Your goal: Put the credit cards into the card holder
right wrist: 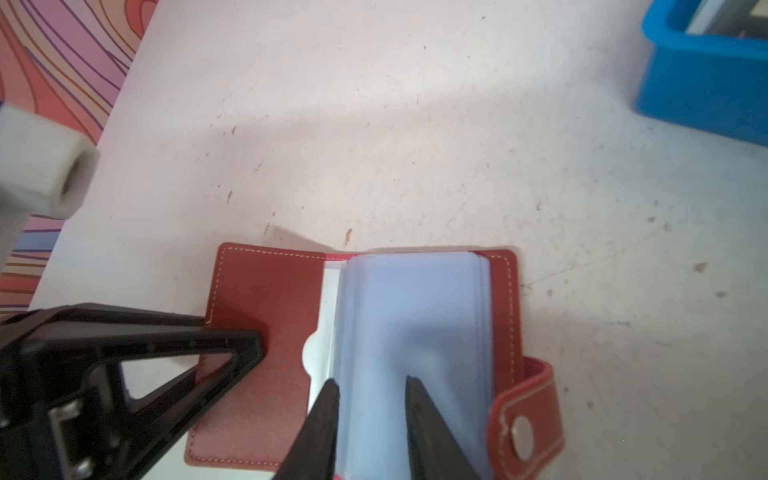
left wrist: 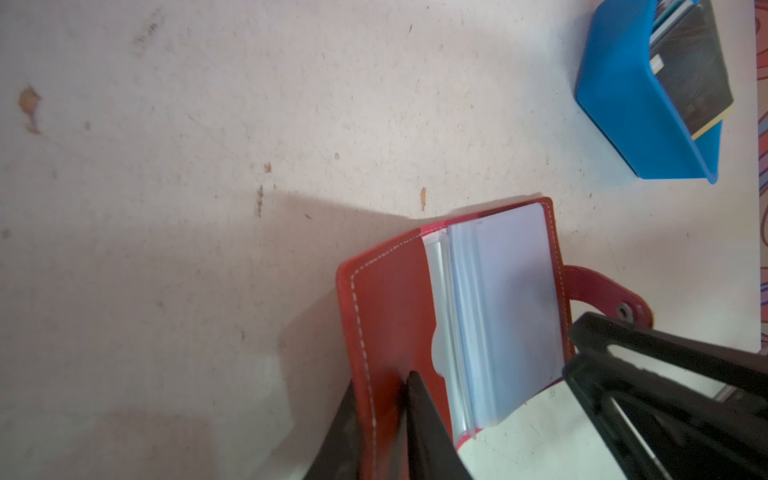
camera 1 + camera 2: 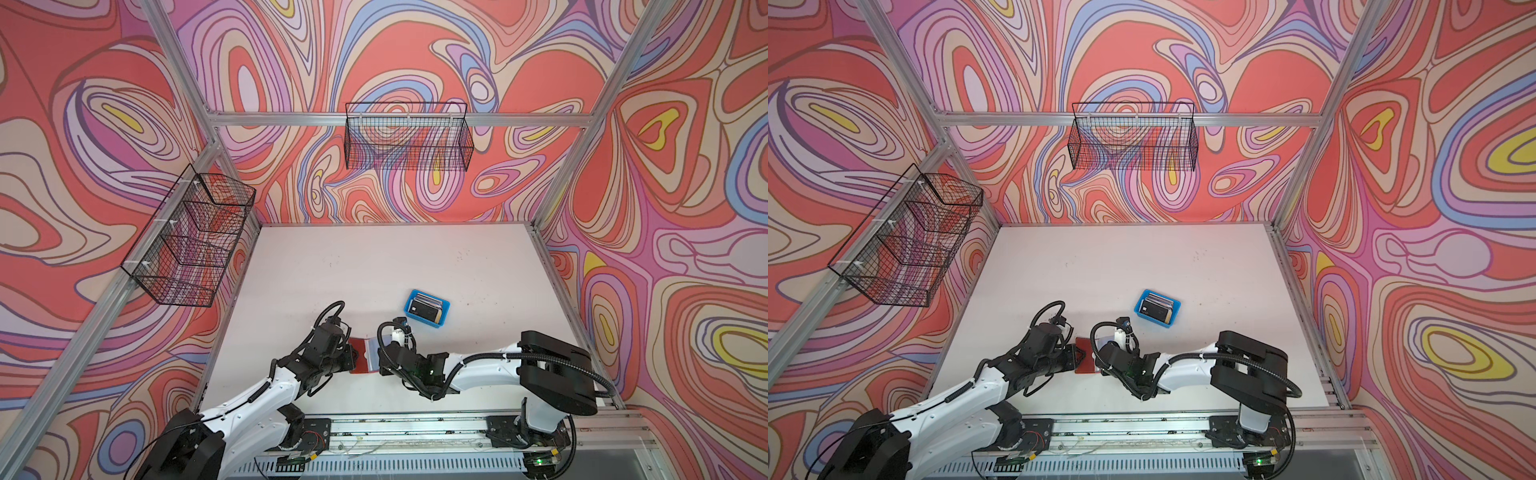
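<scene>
on pale table [image 3: 374, 266] at 6 o'clock, held card holder [image 3: 362, 355] splayed for loading: left gripper [image 2: 382, 386] astride cover [image 2: 386, 311], clamp untellable; right gripper [image 1: 371, 382], jaws apart, moving just over sleeves [image 1: 415, 311].

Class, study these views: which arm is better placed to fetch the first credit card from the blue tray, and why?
Probably the right. The blue tray with the credit cards lies on that arm's side, just beyond the right gripper. The left gripper pinches the cover of the card holder, holding it open.
</scene>
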Robot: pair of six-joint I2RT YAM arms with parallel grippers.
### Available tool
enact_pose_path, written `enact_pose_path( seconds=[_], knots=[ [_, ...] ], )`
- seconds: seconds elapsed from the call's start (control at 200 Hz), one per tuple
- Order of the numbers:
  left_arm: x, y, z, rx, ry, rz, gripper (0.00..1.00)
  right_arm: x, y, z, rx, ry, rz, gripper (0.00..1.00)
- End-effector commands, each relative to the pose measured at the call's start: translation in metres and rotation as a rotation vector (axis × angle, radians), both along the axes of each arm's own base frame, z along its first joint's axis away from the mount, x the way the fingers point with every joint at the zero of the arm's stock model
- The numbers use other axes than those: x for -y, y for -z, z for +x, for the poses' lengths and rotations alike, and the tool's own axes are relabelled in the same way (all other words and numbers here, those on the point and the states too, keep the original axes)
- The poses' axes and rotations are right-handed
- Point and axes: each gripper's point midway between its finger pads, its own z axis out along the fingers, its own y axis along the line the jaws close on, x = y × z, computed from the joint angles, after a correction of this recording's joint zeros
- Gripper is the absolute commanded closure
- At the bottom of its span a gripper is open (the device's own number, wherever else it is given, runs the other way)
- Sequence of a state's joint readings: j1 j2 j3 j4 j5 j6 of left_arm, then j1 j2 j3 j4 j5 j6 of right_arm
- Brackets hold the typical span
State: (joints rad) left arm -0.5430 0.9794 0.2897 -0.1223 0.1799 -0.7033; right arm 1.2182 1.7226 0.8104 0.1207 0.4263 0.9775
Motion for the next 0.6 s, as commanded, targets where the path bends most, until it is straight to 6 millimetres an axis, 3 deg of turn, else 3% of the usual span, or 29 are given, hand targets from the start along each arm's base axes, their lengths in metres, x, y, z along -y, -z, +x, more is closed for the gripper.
enact_pose_path(
  seconds=[0.0,0.29,0.591],
  knots=[
    [-0.001,0.003,0.0,-0.012,0.0,0.01,0.84,0.021,0.005,0.005,-0.01,0.062,-0.026,0.7],
    [0.004,0.005,0.0,-0.028,0.014,-0.001,0.91,0.013,0.005,0.003,-0.014,0.021,-0.012,0.7],
    [0.001,0.004,-0.003,-0.025,0.012,-0.001,0.92,0.014,0.013,0.004,-0.022,0.032,-0.037,0.71]
  ],
)
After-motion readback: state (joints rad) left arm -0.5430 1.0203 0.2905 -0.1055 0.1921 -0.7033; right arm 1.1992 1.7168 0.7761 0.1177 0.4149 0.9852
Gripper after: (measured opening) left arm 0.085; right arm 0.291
